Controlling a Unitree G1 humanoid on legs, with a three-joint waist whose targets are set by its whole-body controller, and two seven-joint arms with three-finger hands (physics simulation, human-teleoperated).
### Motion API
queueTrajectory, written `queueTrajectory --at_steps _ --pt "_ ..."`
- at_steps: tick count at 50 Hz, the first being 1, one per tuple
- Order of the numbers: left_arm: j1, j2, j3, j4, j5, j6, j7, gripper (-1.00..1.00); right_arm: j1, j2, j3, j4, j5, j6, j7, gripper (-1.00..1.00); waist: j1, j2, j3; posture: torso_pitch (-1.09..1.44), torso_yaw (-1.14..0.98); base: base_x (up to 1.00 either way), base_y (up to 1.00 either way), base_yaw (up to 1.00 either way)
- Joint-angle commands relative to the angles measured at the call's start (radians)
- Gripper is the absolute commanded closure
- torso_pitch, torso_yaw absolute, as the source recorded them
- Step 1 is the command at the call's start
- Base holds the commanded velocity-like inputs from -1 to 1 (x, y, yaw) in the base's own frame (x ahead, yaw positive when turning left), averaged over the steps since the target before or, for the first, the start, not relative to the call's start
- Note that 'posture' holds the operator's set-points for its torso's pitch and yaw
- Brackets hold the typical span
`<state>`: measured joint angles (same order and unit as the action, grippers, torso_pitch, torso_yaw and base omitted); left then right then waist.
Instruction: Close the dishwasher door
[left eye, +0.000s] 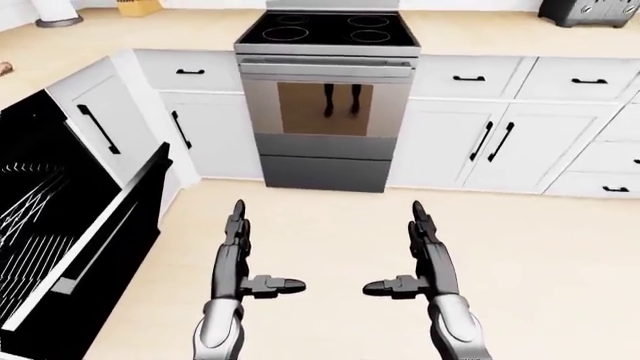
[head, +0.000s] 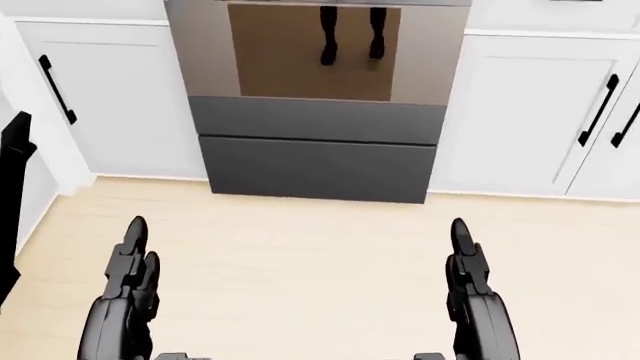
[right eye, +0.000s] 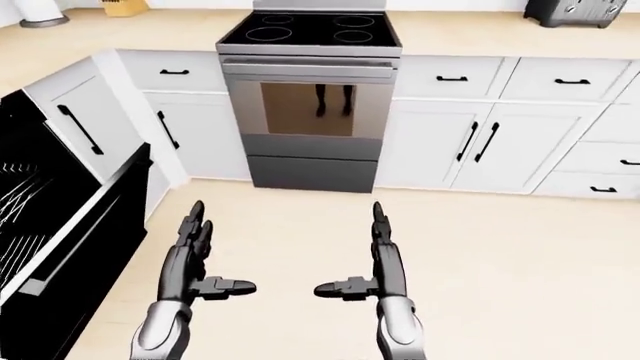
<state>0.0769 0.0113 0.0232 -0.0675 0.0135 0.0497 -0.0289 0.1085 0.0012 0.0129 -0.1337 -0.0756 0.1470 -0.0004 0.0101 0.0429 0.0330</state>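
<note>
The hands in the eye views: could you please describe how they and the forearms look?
Both the left hand and right hand are dark grey to black, with slender, segmented fingers that taper to a point. The forearms are glossy silver-grey and rounded. No cables, markings or sleeves show.

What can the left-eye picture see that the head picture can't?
Only the left-eye view shows the open black dishwasher door with its wire racks, the black glass stovetop, the beige countertop and the dark toaster. The head view looks lower and closer; at most it catches a black sliver at its left edge, probably that door's corner. Both show the stainless steel oven, the white cabinets with black handles, the pale wooden floor, and the open left hand and right hand, holding nothing.
</note>
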Motion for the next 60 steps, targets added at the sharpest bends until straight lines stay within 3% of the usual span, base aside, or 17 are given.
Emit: queueTrajectory --at_steps 1,6,8,9,11,18,20,22,23,30,33,37,42,44,45,57,60 --pt "-0.020 -0.005 -0.015 -0.050 -0.002 -0.038 -0.006 -1.00 -0.018 -0.005 -0.011 -0.053 -0.002 -0.035 -0.009 -1.00 -0.003 -0.002 -0.014 0.00 0.00 0.00 0.00 -0.28" --pt "-0.020 -0.004 -0.014 -0.048 -0.002 -0.040 -0.006 -1.00 -0.018 -0.005 -0.011 -0.052 -0.001 -0.034 -0.008 -1.00 -0.001 -0.068 -0.013 0.00 0.00 0.00 0.00 -0.28" --pt "-0.019 -0.004 -0.015 -0.052 -0.002 -0.038 -0.006 -1.00 -0.015 -0.005 -0.010 -0.059 -0.001 -0.031 -0.008 -1.00 -0.008 -0.131 -0.031 0.00 0.00 0.00 0.00 -0.28" --pt "-0.019 -0.004 -0.015 -0.051 -0.002 -0.038 -0.006 -1.00 -0.014 -0.006 -0.011 -0.058 -0.001 -0.033 -0.008 -1.00 -0.020 -0.095 -0.021 0.00 0.00 0.00 0.00 -0.28" --pt "-0.019 -0.004 -0.014 -0.051 -0.002 -0.038 -0.006 -1.00 -0.014 -0.006 -0.012 -0.062 -0.001 -0.031 -0.009 -1.00 -0.020 -0.097 -0.018 0.00 0.00 0.00 0.00 -0.28" --pt "-0.017 -0.004 -0.016 -0.052 -0.001 -0.038 -0.007 -1.00 -0.021 -0.005 -0.014 -0.062 -0.011 -0.024 -0.021 -1.00 -0.012 -0.037 0.007 0.00 0.00 0.00 0.00 -0.24" --pt "-0.017 -0.005 -0.017 -0.056 -0.001 -0.035 -0.007 -1.00 -0.018 -0.006 -0.015 -0.074 -0.010 -0.018 -0.021 -1.00 -0.029 -0.023 0.002 0.00 0.00 0.00 0.00 0.00" --pt "-0.017 -0.005 -0.018 -0.053 0.001 -0.038 -0.007 -1.00 -0.020 -0.006 -0.011 -0.064 -0.014 -0.021 -0.020 -1.00 -0.037 0.020 -0.020 0.00 0.00 0.00 0.00 0.00" --pt "-0.016 -0.006 -0.019 -0.056 0.001 -0.036 -0.007 -1.00 -0.020 -0.006 -0.009 -0.064 -0.016 -0.017 -0.019 -1.00 -0.036 -0.009 -0.012 0.00 0.00 0.00 0.00 0.00" --pt "-0.015 -0.006 -0.022 -0.051 0.003 -0.039 -0.007 -1.00 -0.023 -0.005 -0.006 -0.067 -0.017 -0.005 -0.013 -1.00 -0.015 -0.040 -0.046 0.00 0.00 0.00 0.03 0.00" --pt "-0.014 -0.006 -0.023 -0.056 0.003 -0.037 -0.007 -1.00 -0.021 -0.005 -0.006 -0.070 -0.014 -0.003 -0.012 -1.00 -0.019 -0.058 -0.016 0.00 0.00 0.00 0.40 0.00" --pt "-0.014 -0.005 -0.021 -0.059 0.002 -0.035 -0.007 -1.00 -0.016 -0.005 -0.008 -0.075 -0.010 -0.004 -0.010 -1.00 -0.024 -0.082 -0.031 0.00 0.00 0.00 0.49 0.00" --pt "-0.014 -0.006 -0.021 -0.057 0.003 -0.036 -0.006 -1.00 -0.018 -0.005 -0.009 -0.071 -0.006 -0.003 -0.008 -1.00 -0.030 -0.016 -0.011 0.00 0.00 0.00 0.46 0.00" --pt "-0.014 -0.006 -0.021 -0.065 0.002 -0.029 -0.007 -1.00 -0.016 -0.005 -0.008 -0.074 -0.007 -0.002 -0.008 -1.00 -0.022 0.076 -0.034 0.00 0.00 0.00 0.43 0.00" --pt "-0.015 -0.005 -0.020 -0.063 0.002 -0.030 -0.006 -1.00 -0.016 -0.006 -0.009 -0.072 -0.006 -0.004 -0.008 -1.00 -0.014 0.025 -0.024 0.00 0.00 0.00 0.42 0.00" --pt "-0.015 -0.005 -0.020 -0.066 0.002 -0.029 -0.007 -1.00 -0.009 -0.006 -0.008 -0.080 -0.008 -0.005 -0.007 -1.00 -0.013 -0.068 -0.008 0.00 0.00 0.00 0.35 0.00" --pt "-0.016 -0.005 -0.019 -0.066 0.002 -0.028 -0.007 -1.00 -0.009 -0.006 -0.007 -0.083 -0.011 -0.002 -0.007 -1.00 -0.016 -0.121 -0.017 0.00 0.00 0.00 0.30 0.00"
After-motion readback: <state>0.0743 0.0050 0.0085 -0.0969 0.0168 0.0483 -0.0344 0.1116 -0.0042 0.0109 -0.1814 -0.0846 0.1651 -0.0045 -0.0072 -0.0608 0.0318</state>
